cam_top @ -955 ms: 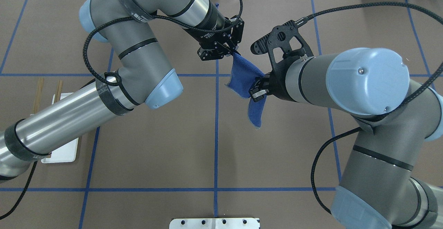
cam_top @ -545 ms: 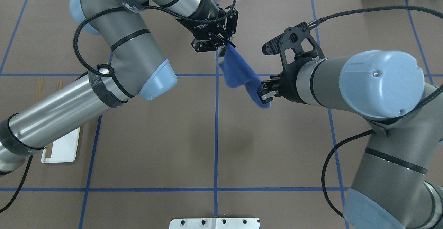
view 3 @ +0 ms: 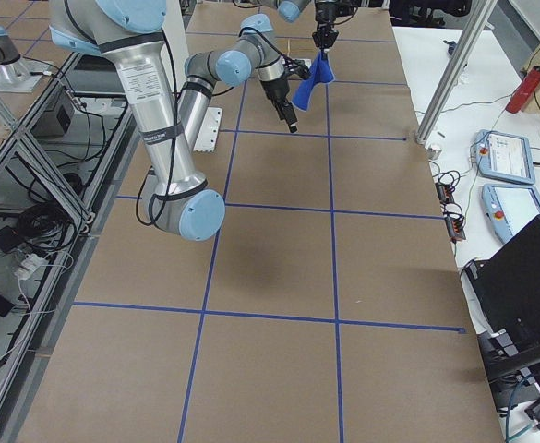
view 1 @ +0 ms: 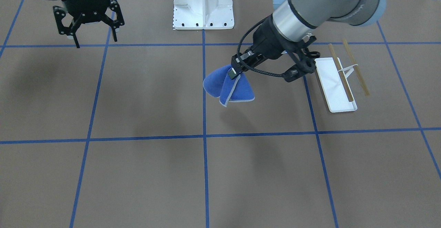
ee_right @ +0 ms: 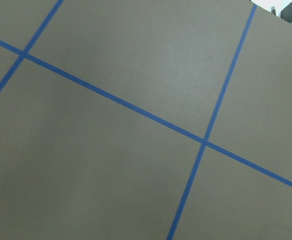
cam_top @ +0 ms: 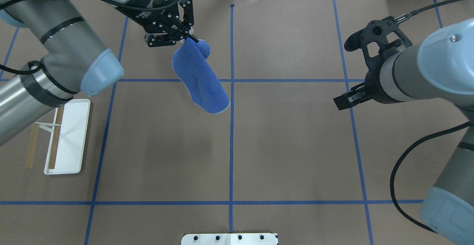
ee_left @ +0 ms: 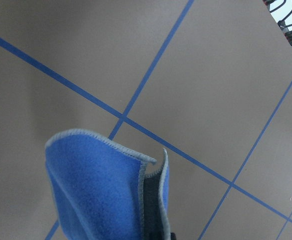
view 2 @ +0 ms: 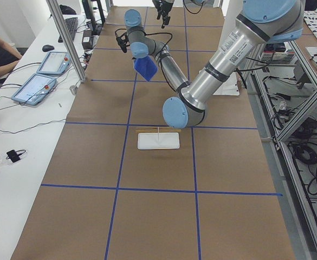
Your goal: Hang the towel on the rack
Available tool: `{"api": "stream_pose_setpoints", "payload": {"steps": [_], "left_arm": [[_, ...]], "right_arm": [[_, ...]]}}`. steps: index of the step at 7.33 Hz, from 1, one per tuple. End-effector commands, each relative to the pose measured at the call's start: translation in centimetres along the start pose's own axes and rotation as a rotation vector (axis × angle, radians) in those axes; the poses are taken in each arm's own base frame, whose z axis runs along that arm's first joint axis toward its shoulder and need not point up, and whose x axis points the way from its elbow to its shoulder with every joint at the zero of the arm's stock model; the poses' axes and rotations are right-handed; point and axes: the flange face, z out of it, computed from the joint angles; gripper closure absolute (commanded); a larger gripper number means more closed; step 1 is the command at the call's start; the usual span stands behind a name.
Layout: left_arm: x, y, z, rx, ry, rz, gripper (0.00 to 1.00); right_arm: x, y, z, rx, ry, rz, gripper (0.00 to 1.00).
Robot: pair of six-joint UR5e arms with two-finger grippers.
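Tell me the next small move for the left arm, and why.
Probably carry the towel toward the rack, kept high enough to clear it. The left gripper alone pinches the towel, which hangs free near the table's middle. The rack stands off to the robot's left, and the right gripper is open and well apart.

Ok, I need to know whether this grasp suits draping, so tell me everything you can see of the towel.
The towel is royal-blue and fleecy, with a light grey stitched edge. It hangs in the air, loosely folded over itself, pinched at its top by the left gripper alone, clear of the table and apart from the rack.
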Motion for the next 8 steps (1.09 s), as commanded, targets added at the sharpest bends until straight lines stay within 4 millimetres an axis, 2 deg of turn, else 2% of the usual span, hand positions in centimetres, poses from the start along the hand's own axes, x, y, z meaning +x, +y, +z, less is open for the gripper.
{"api": "stream_pose_setpoints", "payload": {"steps": [1,2,3,4,5,6,7,8], "left_arm": [[-5.6,-3.0,-6.5,0.032,0.014,0.038,1.00],[-9.4,-4.1,-8.8,0.034,0.002,0.058,1.00],[-12.5,-5.5,-11.4,0.044,-0.003,0.067,1.00],[-15.8,-5.9,-12.2,0.048,-0.020,0.070,1.00],[-20.0,-6.8,-12.6,0.059,-0.051,0.087,1.00],[-25.0,-8.2,-13.5,0.074,-0.093,0.136,1.00],[-29.4,-8.9,-13.5,0.073,-0.138,0.159,1.00],[-32.2,-9.4,-13.4,0.076,-0.155,0.157,1.00]], "right_arm": [[6.4,-1.3,0.1,-0.074,0.003,0.130,0.00],[9.7,-1.1,0.9,-0.124,-0.002,0.207,0.00],[13.8,-2.0,2.3,-0.183,-0.023,0.299,0.00],[16.9,-2.7,3.6,-0.228,-0.050,0.313,0.00],[20.0,-3.2,4.6,-0.257,-0.062,0.327,0.00],[23.3,-3.3,5.6,-0.286,-0.095,0.315,0.00],[26.1,-3.2,6.2,-0.296,-0.094,0.300,0.00],[27.1,-3.1,6.4,-0.303,-0.103,0.304,0.00]]}}
